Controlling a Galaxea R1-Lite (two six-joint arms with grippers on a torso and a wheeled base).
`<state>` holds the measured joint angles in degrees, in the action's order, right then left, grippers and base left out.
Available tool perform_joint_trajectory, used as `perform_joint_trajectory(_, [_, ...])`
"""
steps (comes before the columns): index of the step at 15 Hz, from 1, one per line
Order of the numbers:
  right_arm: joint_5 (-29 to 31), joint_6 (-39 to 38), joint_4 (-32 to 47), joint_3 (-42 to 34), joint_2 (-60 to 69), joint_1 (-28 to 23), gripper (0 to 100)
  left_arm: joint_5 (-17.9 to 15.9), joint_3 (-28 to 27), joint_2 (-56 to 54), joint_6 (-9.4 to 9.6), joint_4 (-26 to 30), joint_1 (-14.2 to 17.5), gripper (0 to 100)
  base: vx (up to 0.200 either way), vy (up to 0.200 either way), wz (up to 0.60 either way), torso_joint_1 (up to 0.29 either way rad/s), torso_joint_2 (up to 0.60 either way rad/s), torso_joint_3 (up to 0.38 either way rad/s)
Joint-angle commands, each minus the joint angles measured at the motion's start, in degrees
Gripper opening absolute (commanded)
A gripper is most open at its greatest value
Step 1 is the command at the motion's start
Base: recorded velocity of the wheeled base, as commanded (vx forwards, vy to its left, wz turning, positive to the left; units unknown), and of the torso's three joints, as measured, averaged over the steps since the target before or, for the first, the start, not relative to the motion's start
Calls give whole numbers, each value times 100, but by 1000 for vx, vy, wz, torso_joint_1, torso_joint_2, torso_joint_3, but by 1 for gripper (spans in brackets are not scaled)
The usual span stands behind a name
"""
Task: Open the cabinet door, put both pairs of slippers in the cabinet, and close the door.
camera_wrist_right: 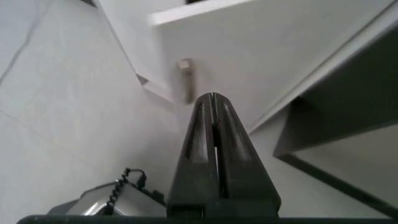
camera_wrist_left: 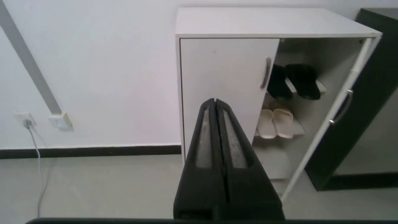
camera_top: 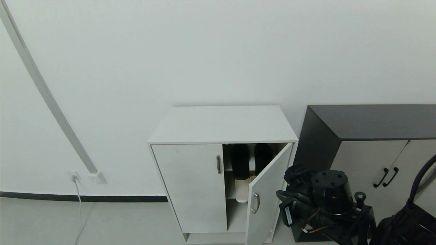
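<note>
Both pairs are in: the black slippers (camera_wrist_left: 297,81) sit on the upper shelf and the pale slippers (camera_wrist_left: 278,122) on the shelf below. From that I judge the loading is done and only the closing step is left. The cabinet (camera_top: 221,124) has its right-hand door (camera_top: 267,190) swung out about halfway.

My right gripper (camera_wrist_right: 213,96) has its fingers pressed together and holds nothing. The door's outer face lies just beyond its tips, apart from them, with the handle (camera_wrist_right: 185,79) a little farther ahead. My left gripper (camera_wrist_left: 215,102) is likewise closed and empty. It is well back from the cabinet, with the closed left door (camera_wrist_left: 227,74) straight ahead of its tips and the slippers ahead and off to one side.

The next move calls for the right fingertips to meet the door's flat face near the handle and push it round until it seats. No grasp is needed, I think.

The floor (camera_top: 102,221) is pale and smooth and the wall (camera_top: 204,51) is plain white. A socket (camera_top: 73,176) with a cable and a slanting grey cable channel (camera_top: 44,92) are far from either gripper. A dark sideboard (camera_top: 374,120) stands close beside the cabinet, near the right gripper.
</note>
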<state>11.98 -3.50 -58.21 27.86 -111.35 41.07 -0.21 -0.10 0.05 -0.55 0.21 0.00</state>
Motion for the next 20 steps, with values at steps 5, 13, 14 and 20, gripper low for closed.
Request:
perform_joint_trajectory(5, [-3, -72, -6, 220, -528, 6, 0, 12, 1, 4, -15, -3, 0, 0, 0, 0, 0, 0, 0, 0])
perform_joint_trajectory(13, [-3, -72, 11, 1433, -1469, -161, 0, 21, 1, 4, -15, -3, 0, 0, 0, 0, 0, 0, 0, 0])
perform_joint_trajectory(14, [-3, -72, 11, 1591, -1565, -196, 0, 21, 1, 4, -15, -3, 0, 0, 0, 0, 0, 0, 0, 0])
perform_joint_trajectory(20, [41, -28, -6, 2391, -2084, -354, 0, 21, 1, 4, -15, -3, 0, 0, 0, 0, 0, 0, 0, 0])
